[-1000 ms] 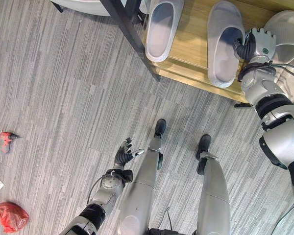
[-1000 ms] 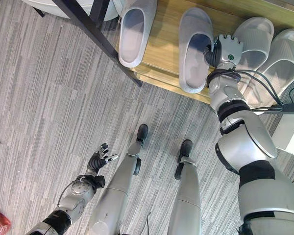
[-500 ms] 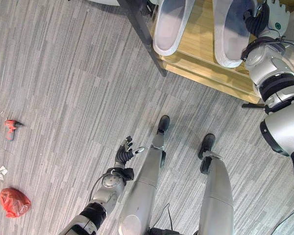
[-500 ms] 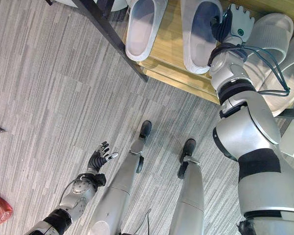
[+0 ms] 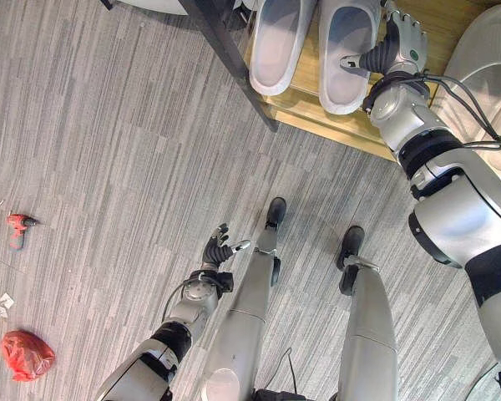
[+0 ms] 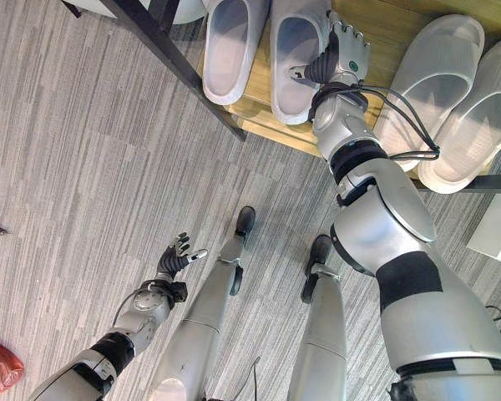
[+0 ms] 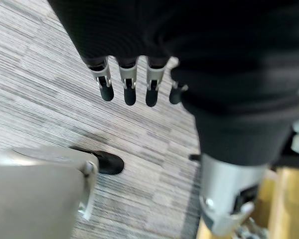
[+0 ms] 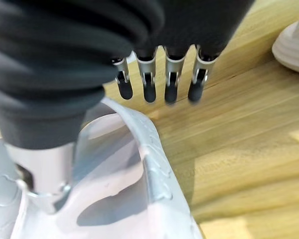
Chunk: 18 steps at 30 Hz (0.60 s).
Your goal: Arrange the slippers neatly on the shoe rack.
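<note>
Item: pale grey slipper [image 6: 294, 50], on the wooden shoe rack [image 5: 317, 109], heel end toward the rack's front edge. It lies just beside a matching slipper [image 6: 228, 46] on its left, roughly parallel; whether their sides touch cannot be told.

Right hand [image 6: 338, 55]: set at the slipper's right rim, thumb dipping into the foot opening, fingers [image 8: 170, 87] straight down the outer side over the bare wood. In the right wrist view the fingers look relaxed rather than curled, so this reads as a loose straddle of the sidewall, not a firm pinch.

Second pair: two whiter slippers [image 6: 426, 75] and [image 6: 476, 109], further right on the rack, well apart from the working pair.

Left hand [image 6: 177, 255]: low over the striped grey floor [image 5: 108, 167], fingers spread, holding nothing.

Handling note, as judgement: the pairing looks nearly done. What remains is likely a small nudge to level the heels and keep both toes pointing the same way. Push through the sidewall slowly; the soft foam may flex or pivot. Lift the thumb straight out of the opening before withdrawing, so the slipper is not dragged off line or toward the front edge.

Other: red tool [image 5: 15, 223] and red bag [image 5: 25, 355] on the floor, far left.
</note>
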### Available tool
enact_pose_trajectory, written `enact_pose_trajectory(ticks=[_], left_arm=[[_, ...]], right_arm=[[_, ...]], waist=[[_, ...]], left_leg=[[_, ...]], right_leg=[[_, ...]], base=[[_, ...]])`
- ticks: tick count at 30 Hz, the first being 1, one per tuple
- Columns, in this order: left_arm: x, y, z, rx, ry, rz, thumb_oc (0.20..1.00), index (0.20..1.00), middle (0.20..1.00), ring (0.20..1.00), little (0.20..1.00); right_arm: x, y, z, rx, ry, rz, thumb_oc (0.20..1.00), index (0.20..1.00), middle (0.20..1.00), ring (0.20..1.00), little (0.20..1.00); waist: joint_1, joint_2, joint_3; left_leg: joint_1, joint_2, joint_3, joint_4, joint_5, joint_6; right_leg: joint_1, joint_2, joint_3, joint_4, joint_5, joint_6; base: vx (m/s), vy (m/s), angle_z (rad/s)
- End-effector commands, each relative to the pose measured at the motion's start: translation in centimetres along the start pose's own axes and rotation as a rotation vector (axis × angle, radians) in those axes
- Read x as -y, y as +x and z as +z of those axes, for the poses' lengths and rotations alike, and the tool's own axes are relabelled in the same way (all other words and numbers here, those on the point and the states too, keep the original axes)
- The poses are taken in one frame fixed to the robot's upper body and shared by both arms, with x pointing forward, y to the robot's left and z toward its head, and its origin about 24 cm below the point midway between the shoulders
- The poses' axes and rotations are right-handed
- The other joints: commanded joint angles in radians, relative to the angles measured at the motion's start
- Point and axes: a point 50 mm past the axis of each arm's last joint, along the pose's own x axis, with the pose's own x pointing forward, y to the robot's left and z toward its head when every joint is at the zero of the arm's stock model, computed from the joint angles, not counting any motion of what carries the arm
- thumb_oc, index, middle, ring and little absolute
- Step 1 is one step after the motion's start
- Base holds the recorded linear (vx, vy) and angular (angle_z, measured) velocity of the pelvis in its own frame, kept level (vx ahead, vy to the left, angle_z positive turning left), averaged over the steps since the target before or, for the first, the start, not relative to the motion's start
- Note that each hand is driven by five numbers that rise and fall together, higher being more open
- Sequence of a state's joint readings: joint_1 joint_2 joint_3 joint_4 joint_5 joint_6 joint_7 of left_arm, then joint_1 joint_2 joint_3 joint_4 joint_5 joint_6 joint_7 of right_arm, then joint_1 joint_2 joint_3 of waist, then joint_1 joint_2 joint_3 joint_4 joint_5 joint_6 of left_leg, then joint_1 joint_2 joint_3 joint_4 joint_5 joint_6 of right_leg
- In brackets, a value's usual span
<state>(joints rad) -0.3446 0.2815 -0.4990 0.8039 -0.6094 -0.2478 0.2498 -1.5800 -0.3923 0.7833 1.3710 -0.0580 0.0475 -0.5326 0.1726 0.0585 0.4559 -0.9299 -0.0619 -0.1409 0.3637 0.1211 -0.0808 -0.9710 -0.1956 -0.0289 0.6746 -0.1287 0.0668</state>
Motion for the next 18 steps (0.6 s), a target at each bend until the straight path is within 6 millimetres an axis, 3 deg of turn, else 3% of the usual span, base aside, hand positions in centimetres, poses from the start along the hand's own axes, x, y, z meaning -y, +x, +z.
enact_pose_trajectory(ticks=[1, 4, 6, 8, 9, 10, 11, 12, 13, 18], left_arm=[[-2.4, -0.5, -1.1, -0.034, 0.000, 0.083, 1.000, 1.000, 1.000, 1.000, 1.000], [-2.7, -0.2, -0.9, -0.034, -0.009, 0.107, 1.000, 1.000, 1.000, 1.000, 1.000], [-2.7, -0.2, -0.9, -0.034, -0.009, 0.107, 1.000, 1.000, 1.000, 1.000, 1.000], [-2.5, 0.2, -0.3, -0.026, -0.032, 0.123, 1.000, 1.000, 1.000, 1.000, 1.000], [-2.5, 0.2, -0.3, -0.026, -0.031, 0.123, 1.000, 1.000, 1.000, 1.000, 1.000], [-2.2, 0.5, 0.0, -0.028, -0.038, 0.124, 1.000, 1.000, 1.000, 1.000, 1.000], [-2.2, 0.5, -0.1, -0.029, -0.037, 0.124, 1.000, 1.000, 1.000, 1.000, 1.000], [-2.0, 0.6, 0.0, -0.031, -0.033, 0.121, 1.000, 1.000, 1.000, 1.000, 1.000], [-1.7, 0.8, -0.1, -0.042, -0.011, 0.117, 1.000, 1.000, 1.000, 1.000, 1.000], [-1.1, 1.3, 0.7, -0.019, 0.006, 0.105, 1.000, 1.000, 1.000, 1.000, 1.000]], right_arm=[[2.9, 1.2, 2.3, 0.065, 0.111, -0.101, 1.000, 1.000, 1.000, 1.000, 1.000], [1.8, 0.5, 3.7, 0.086, 0.242, -0.094, 1.000, 1.000, 1.000, 1.000, 1.000], [1.8, 0.5, 3.7, 0.086, 0.242, -0.094, 1.000, 1.000, 1.000, 1.000, 1.000], [1.2, -0.6, 4.9, 0.107, 0.476, -0.120, 1.000, 1.000, 1.000, 1.000, 1.000], [1.2, -0.6, 4.8, 0.106, 0.475, -0.120, 1.000, 1.000, 1.000, 1.000, 1.000], [1.1, -1.8, 5.7, 0.122, 0.736, -0.133, 1.000, 1.000, 1.000, 1.000, 1.000], [1.1, -1.8, 5.7, 0.120, 0.736, -0.133, 1.000, 1.000, 1.000, 1.000, 1.000], [0.9, -2.5, 5.7, 0.116, 0.857, -0.142, 1.000, 1.000, 1.000, 1.000, 1.000], [-0.1, -3.9, 5.2, 0.020, 1.269, -0.119, 1.000, 1.000, 1.000, 1.000, 1.000], [-2.0, -4.5, 4.2, -0.072, 1.361, -0.064, 1.000, 1.000, 1.000, 1.000, 1.000]], waist=[[0.000, 0.003, 0.008], [-0.017, -0.005, 0.010], [-0.017, -0.005, 0.010], [-0.044, -0.008, 0.010], [-0.044, -0.009, 0.009], [-0.059, -0.007, 0.013], [-0.058, -0.007, 0.012], [-0.064, -0.005, 0.014], [-0.073, 0.002, 0.018], [-0.066, 0.009, 0.019]], left_leg=[[0.011, -0.033, 0.066, 0.111, -0.150, 0.052], [0.027, -0.028, 0.072, 0.103, -0.153, 0.054], [0.028, -0.028, 0.072, 0.102, -0.153, 0.054], [0.038, -0.026, 0.079, 0.103, -0.159, 0.057], [0.038, -0.026, 0.079, 0.102, -0.159, 0.057], [0.044, -0.023, 0.081, 0.107, -0.165, 0.060], [0.044, -0.023, 0.081, 0.107, -0.166, 0.060], [0.047, -0.023, 0.083, 0.109, -0.168, 0.062], [0.053, -0.022, 0.085, 0.111, -0.174, 0.067], [0.054, -0.016, 0.087, 0.120, -0.177, 0.069]], right_leg=[[0.117, 0.044, 0.036, -0.155, 0.005, 0.003], [0.132, 0.050, 0.039, -0.167, 0.008, 0.003], [0.132, 0.050, 0.039, -0.167, 0.008, 0.003], [0.146, 0.053, 0.047, -0.176, 0.013, 0.003], [0.146, 0.053, 0.047, -0.176, 0.013, 0.003], [0.150, 0.054, 0.050, -0.174, 0.012, 0.002], [0.150, 0.054, 0.050, -0.173, 0.011, 0.002], [0.153, 0.055, 0.052, -0.173, 0.010, 0.002], [0.159, 0.057, 0.054, -0.174, 0.007, 0.003], [0.159, 0.060, 0.058, -0.167, 0.002, 0.000]], base=[[0.00, 0.025, -0.04], [-0.02, 0.027, -0.07], [0.00, 0.016, -0.10], [0.01, 0.028, -0.08], [0.00, 0.000, 0.00], [0.01, 0.014, -0.05], [0.01, 0.025, -0.07], [0.01, 0.024, -0.11], [0.02, 0.023, -0.09], [0.00, -0.011, -0.11]])
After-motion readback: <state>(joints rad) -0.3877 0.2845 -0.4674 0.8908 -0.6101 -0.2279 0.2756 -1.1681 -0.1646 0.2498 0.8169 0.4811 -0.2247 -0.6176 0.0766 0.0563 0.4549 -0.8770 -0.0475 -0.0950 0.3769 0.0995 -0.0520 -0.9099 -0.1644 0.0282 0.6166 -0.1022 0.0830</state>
